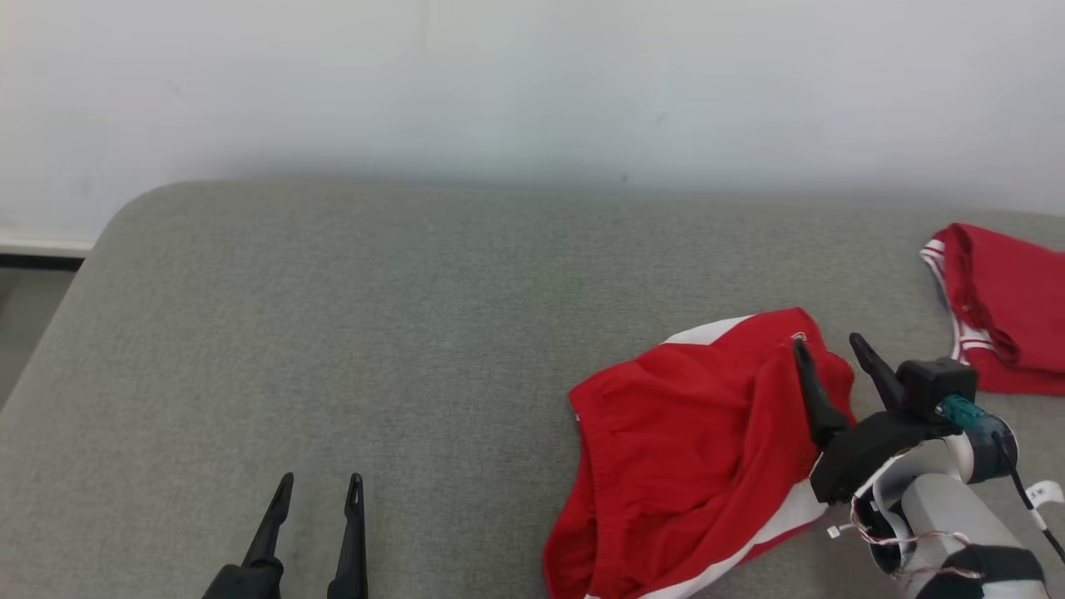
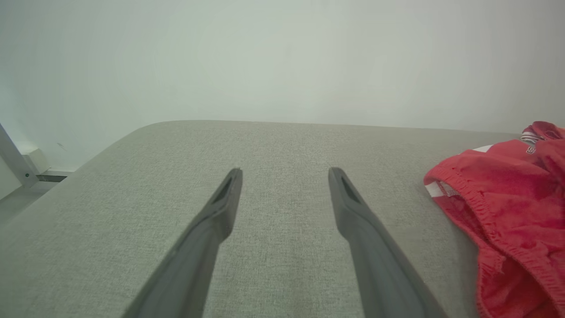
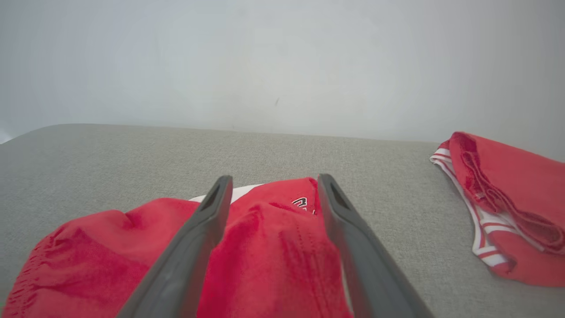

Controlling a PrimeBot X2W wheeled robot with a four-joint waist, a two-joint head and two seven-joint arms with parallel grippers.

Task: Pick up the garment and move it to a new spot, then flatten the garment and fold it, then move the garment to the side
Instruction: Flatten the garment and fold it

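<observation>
Grey bench [image 1: 333,333] holds the red shorts [image 1: 691,449] crumpled, so flattening and folding remain, I judge; my right tool [image 1: 827,339] hangs spread above them, my left tool [image 1: 321,478] spread too, well left of them.

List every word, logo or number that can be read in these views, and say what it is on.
No text can be read in full.
Logo on the red shorts: white, dark-edged lettering, partly hidden, unreadable.
White tag hanging at the head view's right edge: marks too small to read.
</observation>
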